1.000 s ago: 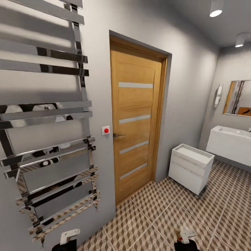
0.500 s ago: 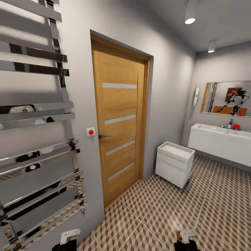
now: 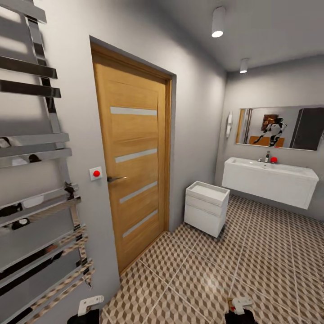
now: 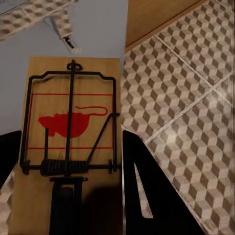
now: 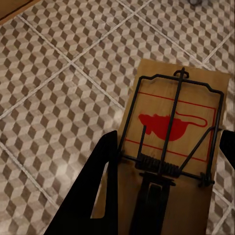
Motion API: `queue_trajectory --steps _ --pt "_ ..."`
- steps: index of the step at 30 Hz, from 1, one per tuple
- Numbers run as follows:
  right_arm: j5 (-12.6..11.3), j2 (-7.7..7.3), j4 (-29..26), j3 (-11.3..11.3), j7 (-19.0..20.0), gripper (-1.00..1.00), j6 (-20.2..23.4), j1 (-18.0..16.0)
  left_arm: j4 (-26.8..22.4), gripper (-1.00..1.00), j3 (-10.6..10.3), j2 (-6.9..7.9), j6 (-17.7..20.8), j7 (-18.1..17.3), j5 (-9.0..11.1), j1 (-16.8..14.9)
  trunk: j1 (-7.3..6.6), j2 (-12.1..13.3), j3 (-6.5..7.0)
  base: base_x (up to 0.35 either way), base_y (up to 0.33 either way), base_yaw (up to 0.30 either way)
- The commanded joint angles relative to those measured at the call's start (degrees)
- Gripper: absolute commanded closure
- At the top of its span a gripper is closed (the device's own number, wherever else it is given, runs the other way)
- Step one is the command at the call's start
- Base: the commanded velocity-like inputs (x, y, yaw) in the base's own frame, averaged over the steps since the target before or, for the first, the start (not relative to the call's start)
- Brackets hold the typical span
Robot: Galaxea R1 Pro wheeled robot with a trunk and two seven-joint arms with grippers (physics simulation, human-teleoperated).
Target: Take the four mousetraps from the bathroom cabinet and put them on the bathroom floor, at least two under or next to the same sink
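In the left wrist view a brown wooden mousetrap (image 4: 71,127) with black wire and a red mouse mark sits between the black fingers (image 4: 147,196) of my left gripper (image 4: 68,147), which is shut on it. My right gripper (image 5: 171,142) is shut on a second mousetrap (image 5: 178,132) above the cube-pattern bathroom floor (image 5: 58,88). In the head view both grippers, left (image 3: 88,306) and right (image 3: 239,306), sit low at the frame's bottom edge. The white sink (image 3: 270,180) hangs on the far wall at the right over the floor (image 3: 252,261). The cabinet and the other mousetraps are out of view.
A chrome towel radiator (image 3: 36,189) covers the wall close on the left. A shut wooden door (image 3: 132,162) follows, then a small white drawer unit (image 3: 206,208) in the corner. A mirror (image 3: 281,128) hangs over the sink. Open tiled floor stretches ahead and to the right.
The camera has turned to the right, so door, drawer unit and sink sit further left in the picture and more of the sink shows. Both grippers keep their place.
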Motion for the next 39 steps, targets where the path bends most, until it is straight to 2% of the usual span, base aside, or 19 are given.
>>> queue_trajectory --steps 1,27,39 --pt "-0.75 0.02 0.27 0.31 0.63 1.00 -0.38 -0.09 0.12 1.00 -0.31 -0.02 -0.21 0.33 -0.25 -0.03 0.03 -0.05 0.00 0.000 0.000 -0.277" --pt "-0.75 0.02 0.27 0.31 0.66 1.00 -0.38 -0.09 0.12 1.00 -0.31 -0.02 -0.13 0.33 -0.25 -0.03 0.03 -0.05 0.52 0.002 0.000 -0.277" --pt "-0.75 0.02 0.27 0.31 0.64 1.00 -0.38 -0.09 0.12 1.00 -0.31 0.06 -0.12 0.47 -0.34 -0.01 0.03 -0.05 0.77 0.246 -0.069 -0.277"
